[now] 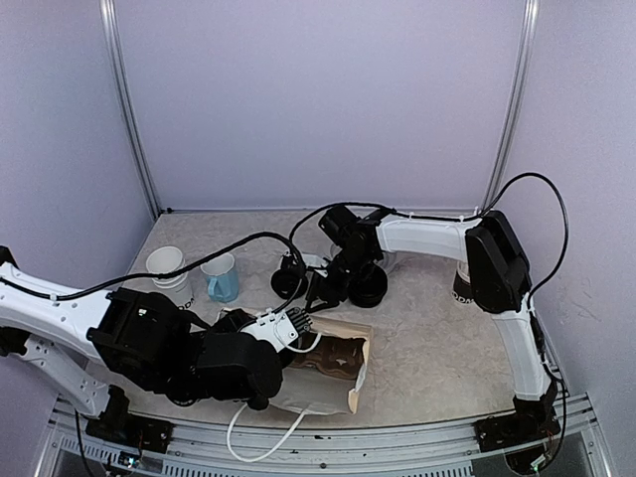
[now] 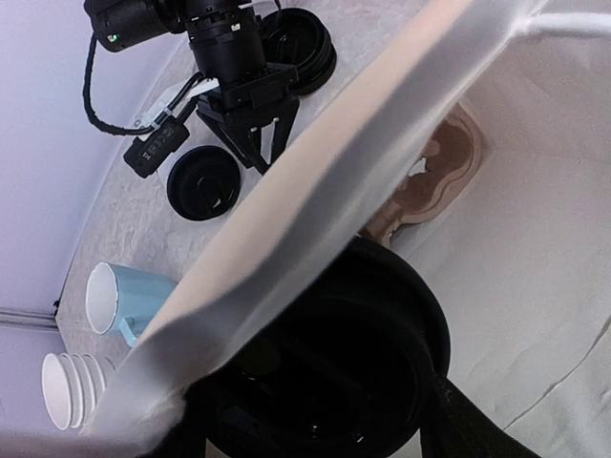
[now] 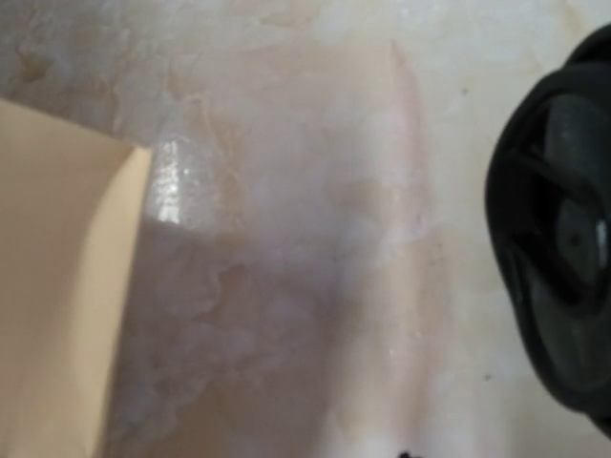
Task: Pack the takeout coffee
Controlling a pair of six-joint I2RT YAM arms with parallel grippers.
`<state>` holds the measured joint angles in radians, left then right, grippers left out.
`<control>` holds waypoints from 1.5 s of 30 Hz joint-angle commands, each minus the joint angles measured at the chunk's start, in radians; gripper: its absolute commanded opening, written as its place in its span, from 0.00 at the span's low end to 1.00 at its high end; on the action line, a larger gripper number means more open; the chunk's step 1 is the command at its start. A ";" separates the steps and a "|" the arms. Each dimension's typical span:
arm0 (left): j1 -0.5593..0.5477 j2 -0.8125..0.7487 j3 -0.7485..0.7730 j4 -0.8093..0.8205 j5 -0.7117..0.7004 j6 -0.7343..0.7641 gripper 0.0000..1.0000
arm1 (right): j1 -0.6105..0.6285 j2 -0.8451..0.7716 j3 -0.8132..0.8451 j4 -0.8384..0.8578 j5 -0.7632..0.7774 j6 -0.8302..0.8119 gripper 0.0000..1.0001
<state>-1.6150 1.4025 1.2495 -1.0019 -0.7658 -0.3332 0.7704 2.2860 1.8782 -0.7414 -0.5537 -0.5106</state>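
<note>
- At the tabletop's (image 1: 427, 348) R side, well back from the near edge: takeout coffee (image 1: 461, 290) stands upright. It's mostly hidden behind the R arm's elbow link; only a strip of white wall w/ black lettering shows. Its top can't be seen.
- Front centre: white paper bag (image 1: 318, 393) stands upright, mouth facing up. A brown pulp cup carrier (image 1: 333, 358) sits inside.
- L pincer (image 1: 290, 324) is at the bag's upper edge by the mouth. That edge cuts diagonally across the L wrist view. Its jaws are clamped on something dark and round.
- A dark round shape fills the bottom of the L wrist view, too close to the lens to identify.
- R pincer (image 2: 263, 157) points tips-down over bare tabletop just beyond the bag. Its fingers are part-way apart w/ nothing between them.
- Black lid (image 2: 203, 181) lies flat just beside the R pincer, on the mug side.
- Other black lid (image 1: 369, 286) lies on the pincer's opposite side, between it & the coffee.
- In the way between coffee & bag mouth: R arm's links and the other black lid. Coffee is well apart from the bag.
- Back L: light-blue mug (image 1: 221, 279) upright, w/ a stack of white cups (image 1: 167, 266) just beside it, nearer the L wall. Both are apart from the bag.
- R wrist view: blurred marbled tabletop, bag's tan corner at L, a black lid at the R edge. Own fingers aren't seen there.
</note>
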 commanded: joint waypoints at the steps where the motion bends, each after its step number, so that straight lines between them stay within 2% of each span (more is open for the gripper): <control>1: 0.012 0.025 -0.031 0.048 0.022 0.042 0.52 | 0.010 0.029 -0.012 0.006 -0.016 0.006 0.40; 21: 0.039 0.092 -0.072 0.114 -0.024 0.124 0.52 | 0.066 0.023 -0.071 0.004 -0.123 0.020 0.41; 32: 0.033 0.108 -0.086 0.114 0.050 0.157 0.52 | 0.069 -0.016 -0.109 0.061 -0.106 0.051 0.40; 38: -0.010 0.087 -0.071 0.075 0.040 0.124 0.51 | 0.069 -0.044 -0.140 0.094 -0.070 0.066 0.40; 45: -0.031 0.060 -0.102 0.114 0.028 0.132 0.51 | 0.069 -0.070 -0.190 0.121 -0.030 0.064 0.41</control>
<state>-1.6352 1.4887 1.1694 -0.8780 -0.7403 -0.2062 0.8280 2.2803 1.7195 -0.6456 -0.6048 -0.4522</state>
